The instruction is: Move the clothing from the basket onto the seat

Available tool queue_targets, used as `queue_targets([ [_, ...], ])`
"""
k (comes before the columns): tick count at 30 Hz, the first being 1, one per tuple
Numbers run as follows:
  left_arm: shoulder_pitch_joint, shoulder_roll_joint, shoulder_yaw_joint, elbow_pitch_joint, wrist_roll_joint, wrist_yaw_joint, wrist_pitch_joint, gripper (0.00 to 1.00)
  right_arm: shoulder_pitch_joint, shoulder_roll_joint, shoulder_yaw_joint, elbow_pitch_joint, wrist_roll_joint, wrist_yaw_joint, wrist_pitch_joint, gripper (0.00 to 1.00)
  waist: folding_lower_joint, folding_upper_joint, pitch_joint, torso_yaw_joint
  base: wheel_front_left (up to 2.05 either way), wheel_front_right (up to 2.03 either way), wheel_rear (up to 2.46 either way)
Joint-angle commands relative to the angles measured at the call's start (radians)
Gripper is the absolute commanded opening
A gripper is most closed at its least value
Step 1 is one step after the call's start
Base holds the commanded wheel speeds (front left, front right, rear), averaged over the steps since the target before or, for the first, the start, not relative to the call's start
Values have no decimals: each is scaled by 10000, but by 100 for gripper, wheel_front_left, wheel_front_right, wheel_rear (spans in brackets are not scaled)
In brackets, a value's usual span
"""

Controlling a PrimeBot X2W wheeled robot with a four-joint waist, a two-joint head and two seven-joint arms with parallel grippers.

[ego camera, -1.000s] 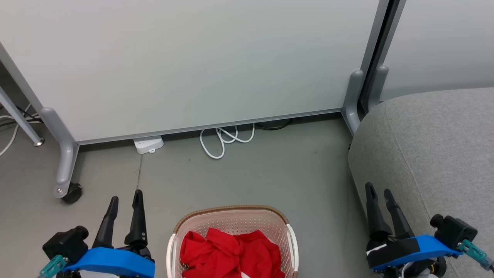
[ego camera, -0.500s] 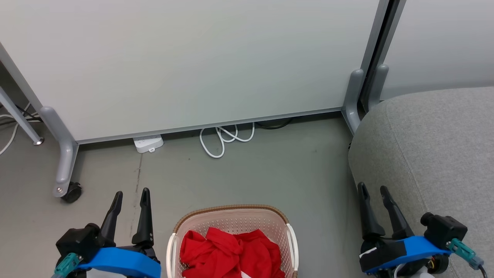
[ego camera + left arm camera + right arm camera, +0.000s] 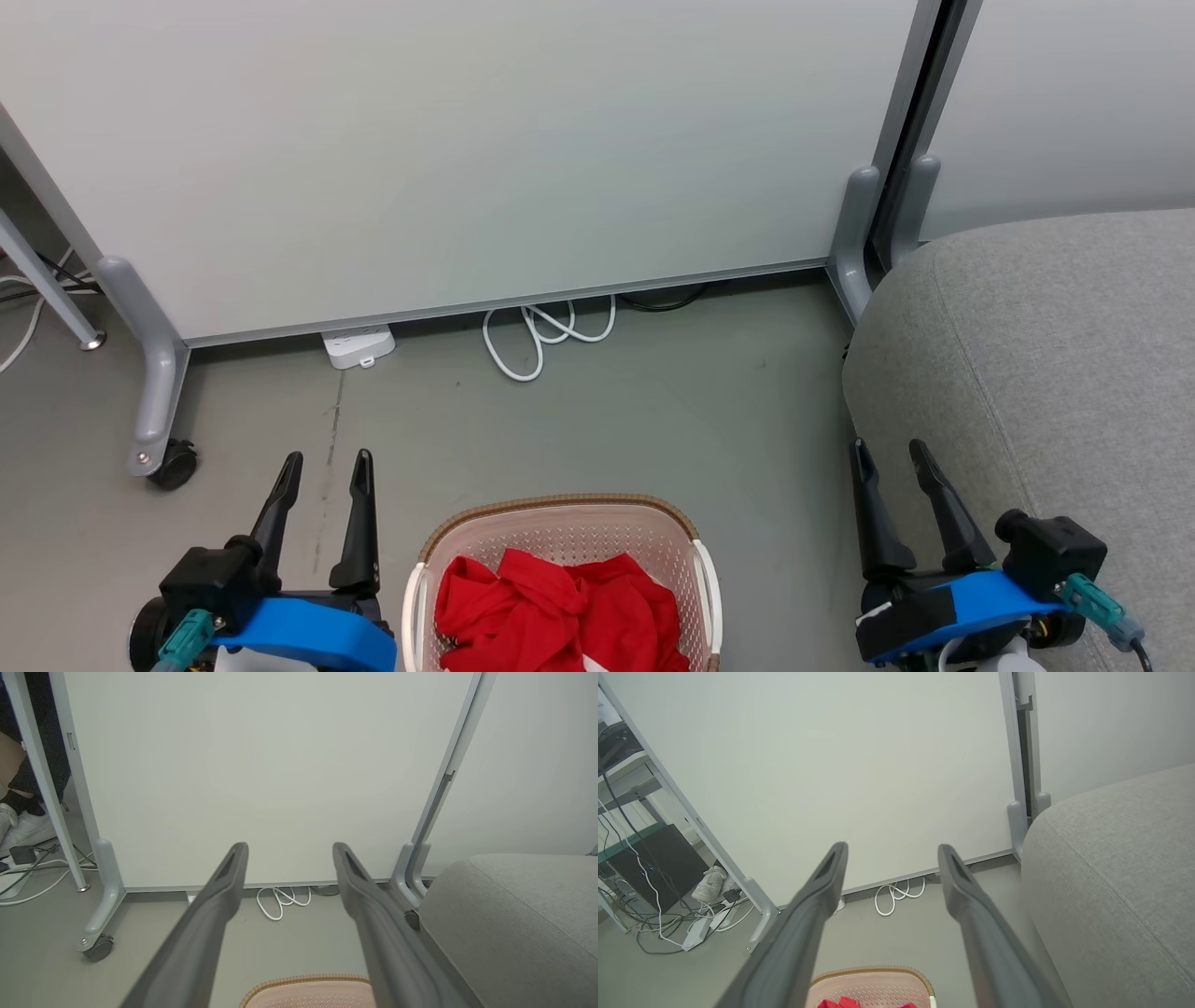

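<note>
Midway between left claw, right claw, clothing

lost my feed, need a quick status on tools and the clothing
Left tool open, empty, left of basket. Right tool open, empty, beside seat. Red clothing in basket. White cable by the partition, off the path.

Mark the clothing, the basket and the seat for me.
clothing (image 3: pixel 560 611), head view, middle of the red heap.
basket (image 3: pixel 560 504), head view, far brown rim.
seat (image 3: pixel 1055 355), head view, grey top surface.
</note>
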Motion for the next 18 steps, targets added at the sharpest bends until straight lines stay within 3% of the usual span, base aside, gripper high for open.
queue_targets([
  [1,-142,70,-41,-18,234,-17,-88,100,-142,-30,49,-7,-242,0,-80,100,0,0,-2,-3,0,0,0],
  [18,-137,-1,-58,47,1507,-115,-416,100,-149,-31,267,77,-1461,-1,-394,100,0,0,-5,-11,0,0,0],
])
